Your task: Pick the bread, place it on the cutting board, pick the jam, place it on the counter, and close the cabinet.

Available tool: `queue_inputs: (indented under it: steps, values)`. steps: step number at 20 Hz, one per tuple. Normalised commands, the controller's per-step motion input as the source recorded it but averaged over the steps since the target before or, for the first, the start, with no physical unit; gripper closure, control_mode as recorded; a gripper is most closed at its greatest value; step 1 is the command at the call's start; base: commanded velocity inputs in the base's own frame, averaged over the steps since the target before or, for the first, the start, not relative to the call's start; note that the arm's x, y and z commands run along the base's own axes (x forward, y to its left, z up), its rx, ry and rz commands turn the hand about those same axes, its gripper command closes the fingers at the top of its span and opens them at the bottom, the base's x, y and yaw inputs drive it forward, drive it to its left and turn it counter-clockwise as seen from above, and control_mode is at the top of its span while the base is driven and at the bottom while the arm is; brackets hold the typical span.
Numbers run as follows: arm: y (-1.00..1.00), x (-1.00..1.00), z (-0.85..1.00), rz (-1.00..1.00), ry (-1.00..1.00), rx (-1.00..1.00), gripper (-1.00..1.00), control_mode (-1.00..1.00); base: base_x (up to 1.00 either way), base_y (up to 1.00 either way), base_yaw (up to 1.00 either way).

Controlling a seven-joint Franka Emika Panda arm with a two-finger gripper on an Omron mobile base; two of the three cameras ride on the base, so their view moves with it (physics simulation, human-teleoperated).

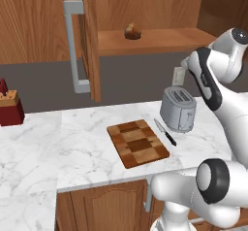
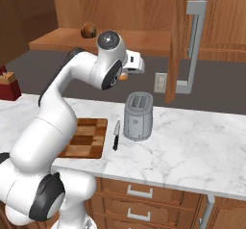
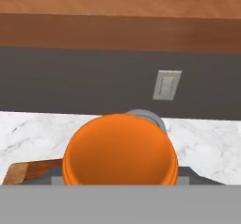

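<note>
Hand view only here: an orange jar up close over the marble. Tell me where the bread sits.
Observer: The bread sits on the shelf of the cabinet, not on the cutting board.
Operator: Report the board.
Observer: Bare, with a knife lying between it and the toaster.
Operator: Now the cabinet's front.
Observer: Its door stands open, swung out over the counter.
</note>
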Motion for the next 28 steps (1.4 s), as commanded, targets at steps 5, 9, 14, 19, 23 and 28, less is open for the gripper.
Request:
queue_inputs:
  steps: [5,9,14,19,23,28]
  values:
    - [-0.21,0.0,-0.33,0.0,0.0,0.0,1.0,-1.0,0.0,0.0,0.0]
    - [-0.23,0.0,-0.32,0.0,0.0,0.0,1.0,-1.0,0.0,0.0,0.0]
    - [-0.18,0.0,-0.33,0.0,0.0,0.0,1.0,-1.0,0.0,0.0,0.0]
    - [-0.25,0.0,-0.37,0.0,0.0,0.0,1.0,-1.0,0.0,0.0,0.0]
    - [-0.31,0.0,-0.36,0.0,0.0,0.0,1.0,-1.0,0.0,0.0,0.0]
    - [-0.32,0.0,-0.34,0.0,0.0,0.0,1.0,-1.0,0.0,0.0,0.0]
